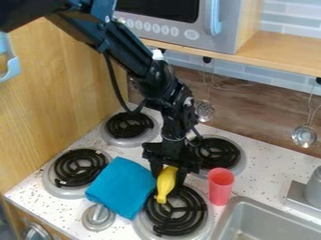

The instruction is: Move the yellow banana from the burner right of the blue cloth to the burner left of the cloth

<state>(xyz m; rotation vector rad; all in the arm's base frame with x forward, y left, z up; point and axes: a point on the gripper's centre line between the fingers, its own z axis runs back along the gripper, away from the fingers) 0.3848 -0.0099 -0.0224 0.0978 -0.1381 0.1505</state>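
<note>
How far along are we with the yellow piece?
Done: the grasp, it seems; the yellow piece sits between the fingers of the gripper. In hand: it is over the burner beside the red cup; I can't tell if they touch. Left: probably release and retreat, as the fingers flank it.

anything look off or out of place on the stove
The blue cloth lies on the white stovetop among the coil burners, an odd spot for fabric, since hot coils could scorch it. I see no spill or damage.
</note>
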